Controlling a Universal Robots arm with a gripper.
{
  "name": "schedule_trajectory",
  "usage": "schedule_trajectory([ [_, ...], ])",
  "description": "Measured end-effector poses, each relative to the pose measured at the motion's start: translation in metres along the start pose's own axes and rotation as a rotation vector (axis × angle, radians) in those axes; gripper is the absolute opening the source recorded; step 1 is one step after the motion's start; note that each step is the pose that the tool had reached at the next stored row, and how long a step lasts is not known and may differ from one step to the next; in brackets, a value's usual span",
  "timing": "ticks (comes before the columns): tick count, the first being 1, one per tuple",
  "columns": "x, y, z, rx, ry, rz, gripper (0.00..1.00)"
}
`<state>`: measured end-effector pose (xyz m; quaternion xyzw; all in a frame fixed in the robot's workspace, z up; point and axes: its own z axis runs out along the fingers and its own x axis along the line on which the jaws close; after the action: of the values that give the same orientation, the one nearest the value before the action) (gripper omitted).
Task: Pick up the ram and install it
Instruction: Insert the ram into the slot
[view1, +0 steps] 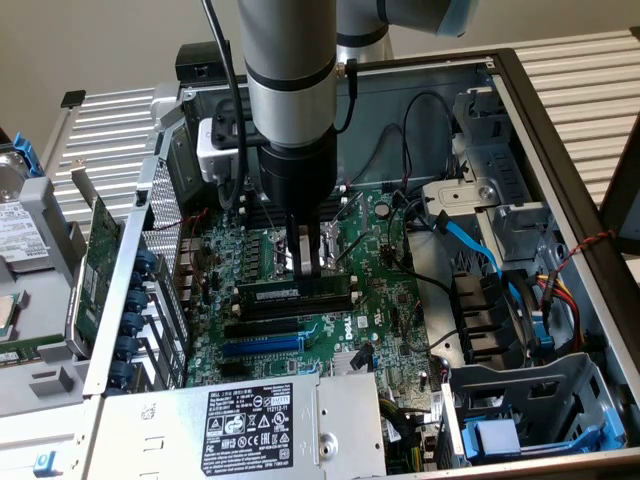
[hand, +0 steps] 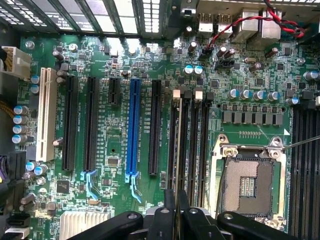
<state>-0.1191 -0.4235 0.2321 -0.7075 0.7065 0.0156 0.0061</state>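
Note:
The ram (view1: 275, 293), a long dark green stick with a pale label strip, stands on edge along a black memory slot on the motherboard (view1: 390, 300) inside the open computer case. My gripper (view1: 309, 264) comes straight down from the arm and is shut on the ram's upper edge near its middle. In the wrist view the ram (hand: 178, 145) shows edge-on as a thin line running away from my gripper (hand: 176, 207), with empty black memory slots (hand: 198, 140) right beside it. Whether the ram is pressed fully into the slot I cannot tell.
A larger green expansion card (view1: 95, 265) stands at the exterior view's left. The labelled power supply (view1: 250, 425) is at the front, with a blue cable (view1: 470, 245) and drive cage (view1: 520, 410) on the right. The open CPU socket (hand: 250, 185) and blue card slot (hand: 134, 130) flank the memory slots.

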Motion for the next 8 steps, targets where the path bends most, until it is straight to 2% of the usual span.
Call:
schedule_trajectory([
  [8, 0.0004, 0.0, 0.0001, -0.0001, -0.0001, -0.005, 0.13],
])
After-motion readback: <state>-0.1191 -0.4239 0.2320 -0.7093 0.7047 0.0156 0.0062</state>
